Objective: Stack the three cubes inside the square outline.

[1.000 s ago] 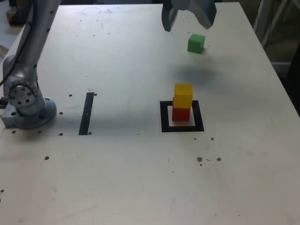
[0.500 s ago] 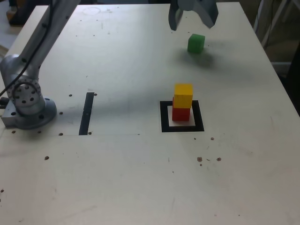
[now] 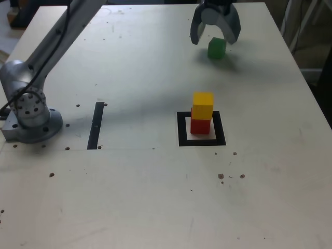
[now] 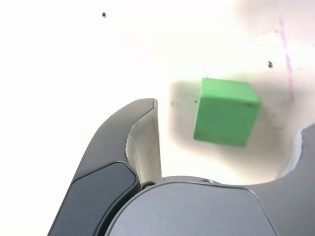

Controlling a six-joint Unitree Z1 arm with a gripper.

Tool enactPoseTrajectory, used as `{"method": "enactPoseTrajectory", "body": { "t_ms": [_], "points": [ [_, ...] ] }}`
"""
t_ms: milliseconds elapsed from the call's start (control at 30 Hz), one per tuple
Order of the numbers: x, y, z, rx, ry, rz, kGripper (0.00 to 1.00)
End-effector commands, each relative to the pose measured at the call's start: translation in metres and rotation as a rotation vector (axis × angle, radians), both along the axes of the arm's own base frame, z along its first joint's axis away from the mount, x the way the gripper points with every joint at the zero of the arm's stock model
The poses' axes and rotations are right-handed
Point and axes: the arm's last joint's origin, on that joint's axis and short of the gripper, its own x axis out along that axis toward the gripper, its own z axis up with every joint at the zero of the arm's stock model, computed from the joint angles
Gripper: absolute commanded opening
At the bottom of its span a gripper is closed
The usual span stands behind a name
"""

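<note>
red cube: sitting flat inside the outline
yellow cube: resting on red, slightly offset
green cube: lying alone on the table, well apart from the stack
outline: black tape square, pale centre

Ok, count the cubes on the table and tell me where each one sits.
3. The red cube sits inside the square outline, the yellow cube rests on top of it, and the green cube lies apart on the table between the open tool's jaws.

green cube in view between gripper jaws
</note>
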Motion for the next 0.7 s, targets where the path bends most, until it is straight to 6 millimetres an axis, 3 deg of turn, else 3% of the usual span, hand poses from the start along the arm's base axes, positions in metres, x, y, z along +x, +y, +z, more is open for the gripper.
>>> {"method": "enactPoseTrajectory", "body": {
  "t_ms": [0, 300, 667],
  "points": [
    [0.003, 0.002, -0.006, -0.005, 0.000, -0.004, 0.88],
    [0.009, 0.003, -0.026, -0.016, 0.009, -0.011, 0.79],
    [0.012, 0.005, -0.024, -0.007, -0.034, -0.011, 0.44]
  ]
}}
